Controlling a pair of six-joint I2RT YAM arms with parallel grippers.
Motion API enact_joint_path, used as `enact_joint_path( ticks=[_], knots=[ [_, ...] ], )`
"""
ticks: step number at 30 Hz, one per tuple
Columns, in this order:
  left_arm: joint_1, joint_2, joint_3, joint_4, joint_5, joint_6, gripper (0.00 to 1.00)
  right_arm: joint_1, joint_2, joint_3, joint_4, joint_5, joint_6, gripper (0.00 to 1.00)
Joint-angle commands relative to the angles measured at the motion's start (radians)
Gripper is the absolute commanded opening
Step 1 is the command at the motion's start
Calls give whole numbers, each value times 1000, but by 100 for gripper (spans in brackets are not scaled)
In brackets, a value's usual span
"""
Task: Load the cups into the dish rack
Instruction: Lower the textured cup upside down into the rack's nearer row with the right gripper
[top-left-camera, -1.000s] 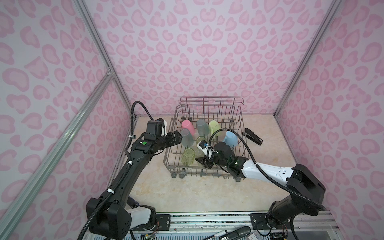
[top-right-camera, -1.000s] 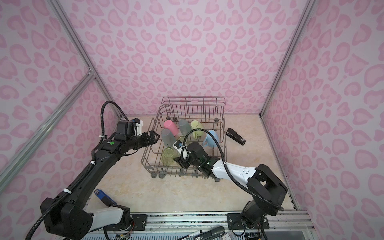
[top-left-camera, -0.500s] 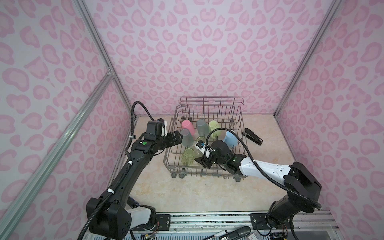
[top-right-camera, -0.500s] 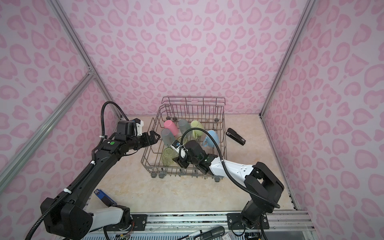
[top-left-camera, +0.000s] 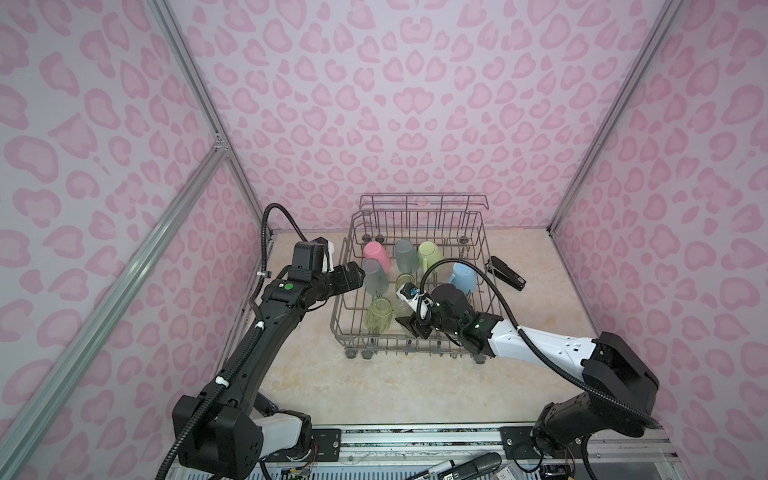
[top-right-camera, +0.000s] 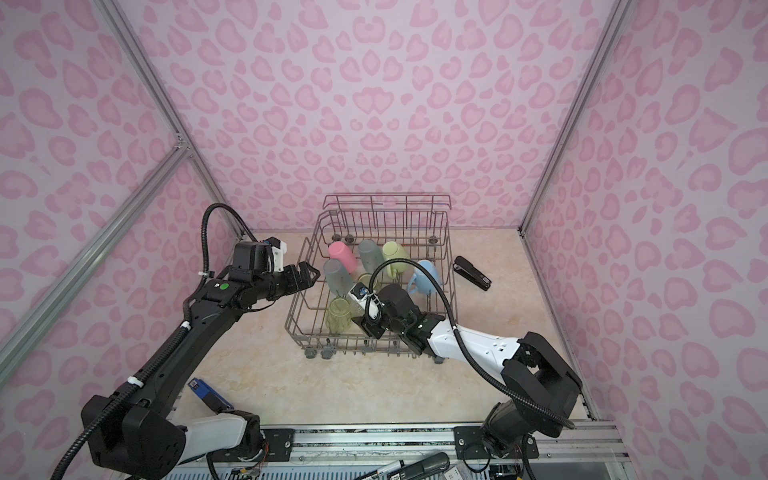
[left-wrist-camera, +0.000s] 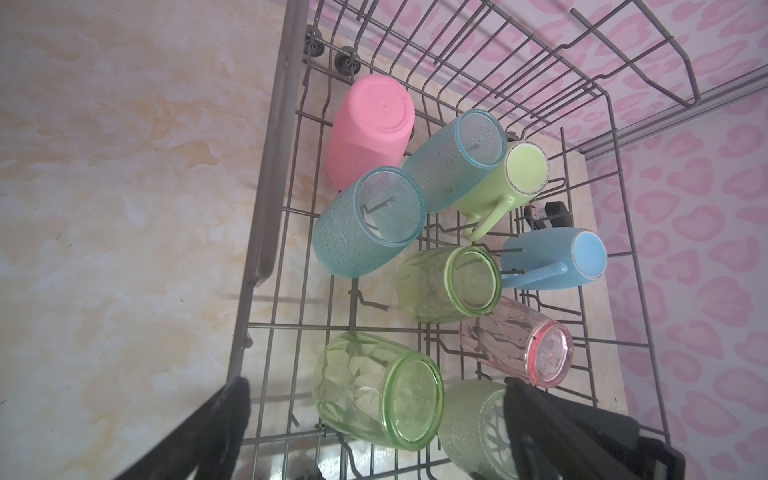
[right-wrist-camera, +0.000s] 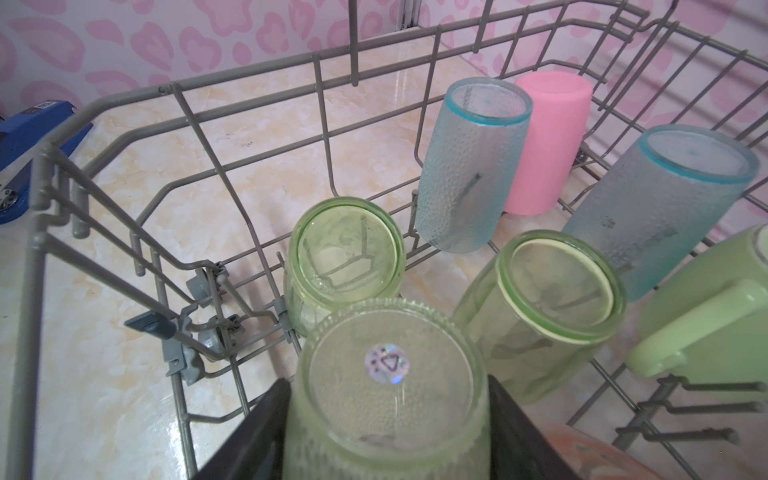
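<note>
The right gripper (right-wrist-camera: 388, 384) clamps a ribbed green tumbler (right-wrist-camera: 386, 419) base-up in the dish rack's (left-wrist-camera: 272, 166) front row, likely so it drains once released. The left gripper (top-left-camera: 355, 273) hangs empty, jaws wide, beside the rack's left rim.

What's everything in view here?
dish rack: one, grey, table's back
pink tumbler: one, pink, rack's back-left corner
teal tumblers: two, teal, rack's left and back
green mug: one, light green, back row
blue mug: one, light blue, rack's right
green tumblers: two, translucent green, rack's middle and front-left
ribbed green tumbler: one, green, rack's front
salmon tumbler: one, salmon, near blue mug
black stapler: one, black, table right of rack
blue stapler: one, blue, table's front left
left gripper: one, black, open, at rack's left rim
right gripper: one, black, closed on ribbed green tumbler
</note>
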Motion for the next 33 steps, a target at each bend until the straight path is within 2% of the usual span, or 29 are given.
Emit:
enact_joint_path(
  ticks=[1, 13, 20, 26, 33],
  knots=[
    [3, 0, -4, 36, 11, -7, 97, 2, -3, -23, -63, 9, -33, 65],
    [13, 10, -5, 41, 24, -14, 96, 5, -1, -37, -47, -11, -37, 73],
    [18, 10, -8, 44, 28, -17, 96, 5, -10, -34, -43, -7, -39, 72],
    [21, 13, -8, 46, 31, -20, 96, 11, -33, -31, -74, 10, -38, 63],
    [22, 11, -11, 49, 40, -23, 96, 18, -66, -52, -84, 14, -52, 69]
  ],
)
